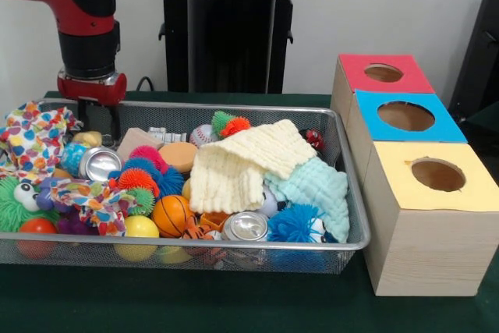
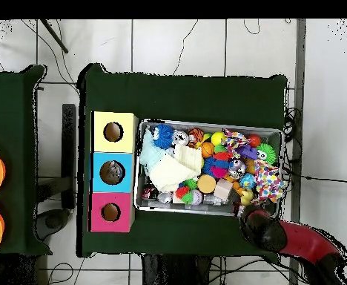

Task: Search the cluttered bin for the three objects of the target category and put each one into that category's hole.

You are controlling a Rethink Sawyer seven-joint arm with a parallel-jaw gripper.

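Hovering at the far rim of the bin (image 1: pixel 352 244), at its corner away from the boxes, the gripper (image 1: pixel 101 118) hangs just above the clutter; it is wide open. Bin set on the green tabletop (image 1: pixel 234 302), just beside three wooden boxes with holes: red top (image 1: pixel 383 73), blue top (image 1: pixel 405 116), yellow top (image 1: pixel 437 175). Target category not knowable from here, so best to search first: come down slowly, nudge rather than stab, and pick something lying free on top. Nearest candidates below: a silver can (image 1: pixel 99 163), a tan block (image 1: pixel 136 143), a spiky blue and red ball (image 1: pixel 143 174). In the way: a cream cloth (image 1: pixel 242 163) and a mint cloth (image 1: pixel 318 189) draped over the middle, likely hiding more, and a patterned rag (image 1: pixel 35 139) hanging over the corner rim, prone to snag. Smooth balls such as the orange one (image 1: pixel 171 214) likely to roll if pinched off-centre. Long carry across the whole bin to any hole.
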